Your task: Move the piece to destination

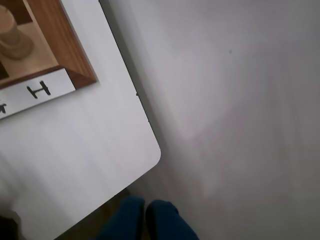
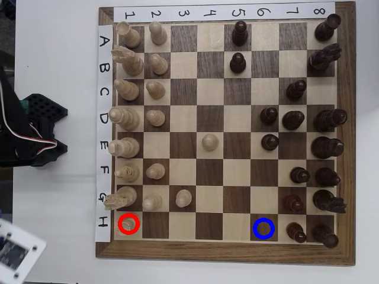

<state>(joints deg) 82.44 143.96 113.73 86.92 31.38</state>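
Note:
The piece point(image 2: 128, 223) is a short cream rook inside a red ring on square H1, at the board's lower left corner in the overhead view. It also shows in the wrist view point(image 1: 14, 39), at the top left next to the "H" label point(image 1: 39, 90). The destination point(image 2: 263, 228) is a dark square marked with a blue ring at H6, with no piece on it. A white part of the arm's end point(image 2: 15, 254) pokes in at the overhead view's lower left, off the board. The fingers show at the bottom of the wrist view.
The arm's black base point(image 2: 29, 130) stands left of the board. Light pieces fill columns 1 and 2, with single ones at E4 point(image 2: 209, 141) and G3 point(image 2: 184, 198). Dark pieces crowd columns 6 to 8, one point(image 2: 296, 232) right beside the blue ring. The white table's rounded corner point(image 1: 152, 152) is near.

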